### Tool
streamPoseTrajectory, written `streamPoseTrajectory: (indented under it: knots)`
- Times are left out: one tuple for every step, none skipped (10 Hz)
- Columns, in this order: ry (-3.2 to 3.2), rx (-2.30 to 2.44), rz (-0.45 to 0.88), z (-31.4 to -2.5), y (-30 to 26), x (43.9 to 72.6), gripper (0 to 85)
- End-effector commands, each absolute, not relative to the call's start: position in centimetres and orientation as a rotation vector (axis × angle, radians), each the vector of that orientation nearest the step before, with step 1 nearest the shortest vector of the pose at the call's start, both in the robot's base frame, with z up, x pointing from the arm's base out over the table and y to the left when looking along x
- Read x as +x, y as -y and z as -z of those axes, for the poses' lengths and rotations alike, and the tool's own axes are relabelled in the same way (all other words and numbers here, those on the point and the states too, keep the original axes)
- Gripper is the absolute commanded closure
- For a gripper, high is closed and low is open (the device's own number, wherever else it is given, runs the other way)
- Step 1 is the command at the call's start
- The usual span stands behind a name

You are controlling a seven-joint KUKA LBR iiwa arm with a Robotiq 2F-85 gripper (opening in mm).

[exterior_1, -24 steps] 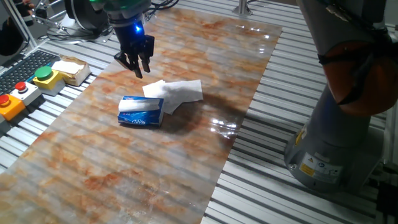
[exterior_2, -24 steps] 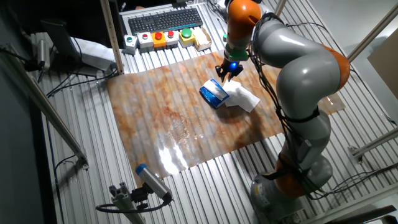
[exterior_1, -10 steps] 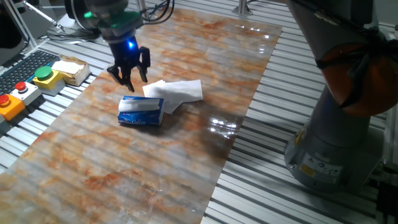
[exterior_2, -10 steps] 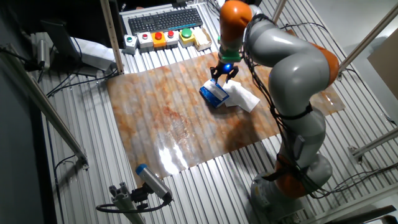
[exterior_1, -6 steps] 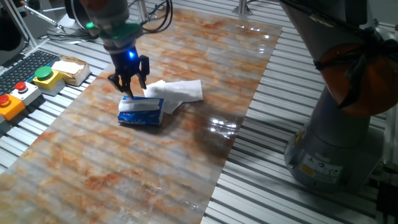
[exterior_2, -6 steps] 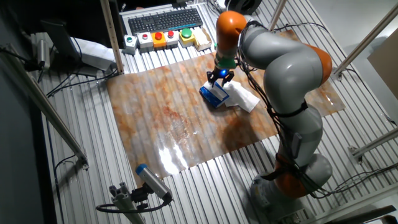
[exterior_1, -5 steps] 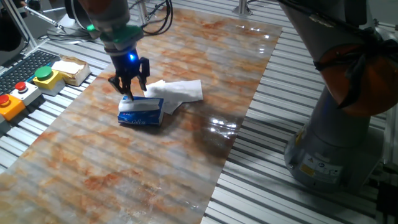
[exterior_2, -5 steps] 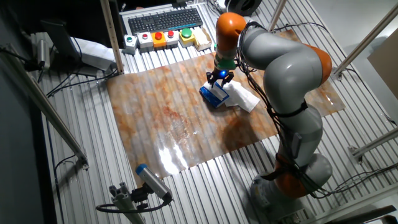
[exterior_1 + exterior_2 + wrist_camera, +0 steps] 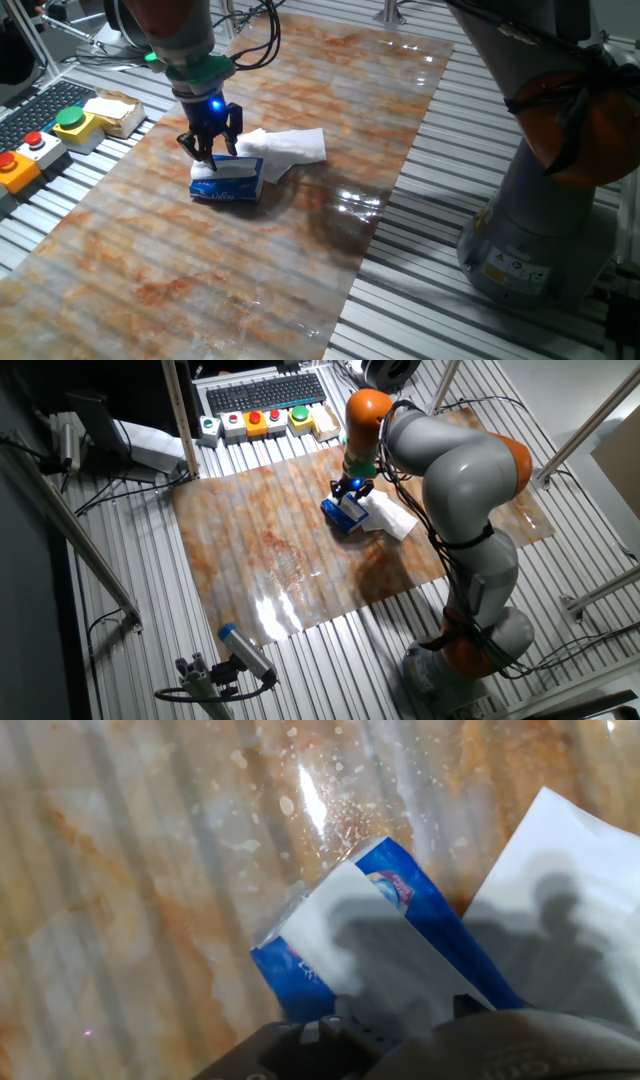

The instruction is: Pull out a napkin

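A blue tissue pack (image 9: 228, 181) lies on the marbled mat (image 9: 200, 270), with a white napkin showing at its top opening (image 9: 365, 945). A loose white napkin (image 9: 287, 147) lies flat just behind and to the right of the pack, touching it; it also shows in the hand view (image 9: 570, 910). My gripper (image 9: 210, 157) points straight down at the left end of the pack's top, its fingers spread on either side of the white napkin there. From the other side, the gripper (image 9: 349, 493) is right over the pack (image 9: 343, 513). The fingers show at the bottom edge of the hand view.
A button box with green (image 9: 70, 120) and red (image 9: 33, 140) buttons and a beige box (image 9: 115, 112) sit at the left, off the mat. A keyboard (image 9: 265, 390) lies beyond. The arm's base (image 9: 540, 240) stands at the right, on the slatted metal table.
The gripper has come down to the top of the blue pack. Pack and loose napkin have not moved.
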State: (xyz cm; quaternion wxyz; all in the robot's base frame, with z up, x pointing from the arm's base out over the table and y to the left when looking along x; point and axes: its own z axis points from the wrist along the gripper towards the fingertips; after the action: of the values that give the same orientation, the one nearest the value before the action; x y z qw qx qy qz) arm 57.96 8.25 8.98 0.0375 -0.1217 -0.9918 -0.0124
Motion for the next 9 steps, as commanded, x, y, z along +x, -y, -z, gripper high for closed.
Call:
streamPoseTrajectory:
  knots:
    - [3.047,-0.373,0.031,-8.7,-8.4,57.8,34.0]
    - [3.051,-0.369,0.021,-8.4,-8.5,57.7,34.0]
    - [3.053,-0.366,0.018,-8.1,-8.6,57.5,34.0]
    - [3.053,-0.366,0.020,-8.0,-8.7,57.5,34.0]
    - [3.049,-0.361,0.021,-7.9,-8.6,57.5,34.0]
    - [3.049,-0.352,0.021,-7.9,-8.6,57.5,34.0]
    - [3.048,-0.347,0.021,-7.8,-8.6,57.5,34.0]
    - [3.048,-0.340,0.025,-7.7,-8.6,57.6,34.0]
    - [3.040,-0.328,0.043,-7.6,-8.6,57.6,51.0]
